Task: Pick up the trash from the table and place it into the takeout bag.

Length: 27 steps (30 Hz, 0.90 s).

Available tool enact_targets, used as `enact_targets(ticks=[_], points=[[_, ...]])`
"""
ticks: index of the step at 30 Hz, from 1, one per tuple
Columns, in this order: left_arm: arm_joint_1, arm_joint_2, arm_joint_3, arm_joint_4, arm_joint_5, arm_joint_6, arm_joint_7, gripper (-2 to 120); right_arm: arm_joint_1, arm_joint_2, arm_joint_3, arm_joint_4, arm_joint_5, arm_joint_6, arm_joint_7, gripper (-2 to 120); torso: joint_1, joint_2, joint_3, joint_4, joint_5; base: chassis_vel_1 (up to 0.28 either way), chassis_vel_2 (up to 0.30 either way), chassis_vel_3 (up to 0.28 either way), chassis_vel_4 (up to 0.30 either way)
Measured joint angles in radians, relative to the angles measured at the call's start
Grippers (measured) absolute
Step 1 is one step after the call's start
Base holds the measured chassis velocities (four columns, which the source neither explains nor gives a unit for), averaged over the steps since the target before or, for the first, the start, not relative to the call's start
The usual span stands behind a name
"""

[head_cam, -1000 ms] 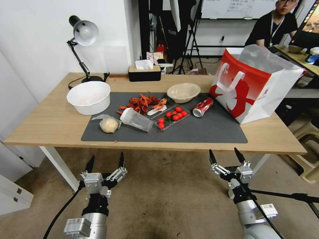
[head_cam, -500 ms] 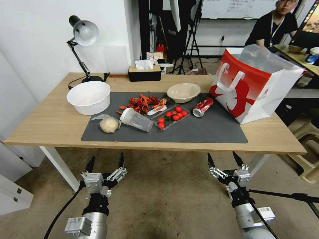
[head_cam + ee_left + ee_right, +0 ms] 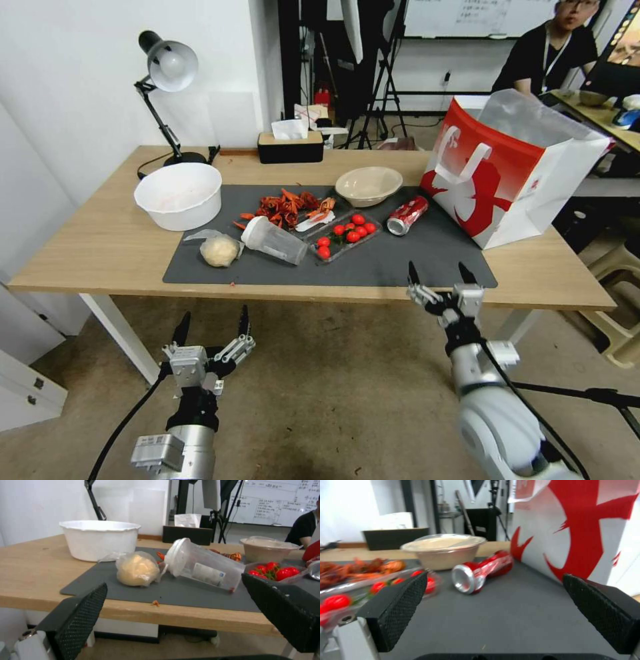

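Right gripper (image 3: 439, 273) has risen to the table (image 3: 100, 247) edge, jaws spread, empty, probably lining up on the red soda can (image 3: 483, 570) lying beside the takeout bag (image 3: 513, 173). Left gripper (image 3: 212, 323) hangs low, spread.

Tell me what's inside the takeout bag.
The takeout bag stands upright at the table's right end, and a clear plastic liner rises from its open top. Its red and white walls hide the interior, so any contents cannot be seen.
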Motion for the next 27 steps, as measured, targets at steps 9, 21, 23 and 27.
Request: enact_targets(ticks=[9,21,23,27], points=[[-0.018,0.000,0.010,0.018,-0.018,0.014,0.008,100,0.176,0.012,-0.032,-0.018,0.069,-0.170,0.101,100,0.000,0.000,0.000,-0.0001,-0.0001,0.000,0.000,0.000,0.000],[-0.002,0.000,-0.002,0.005,-0.020,0.006,0.008,100,0.410,0.031,-0.140,-0.164,0.189,-0.252,0.170,100,0.000,0.000,0.000,0.0001,0.0000,0.000,0.000,0.000,0.000],[0.000,0.000,-0.003,0.005,-0.020,0.004,0.008,100,0.432,0.036,-0.151,-0.185,0.203,-0.263,0.179,100,0.000,0.000,0.000,0.0000,-0.0001,0.000,0.000,0.000,0.000],[0.001,0.000,-0.012,0.003,-0.020,0.001,0.008,100,0.545,0.057,-0.188,-0.279,0.251,-0.323,0.232,100,0.000,0.000,0.000,-0.0001,-0.0001,0.000,0.000,0.000,0.000]])
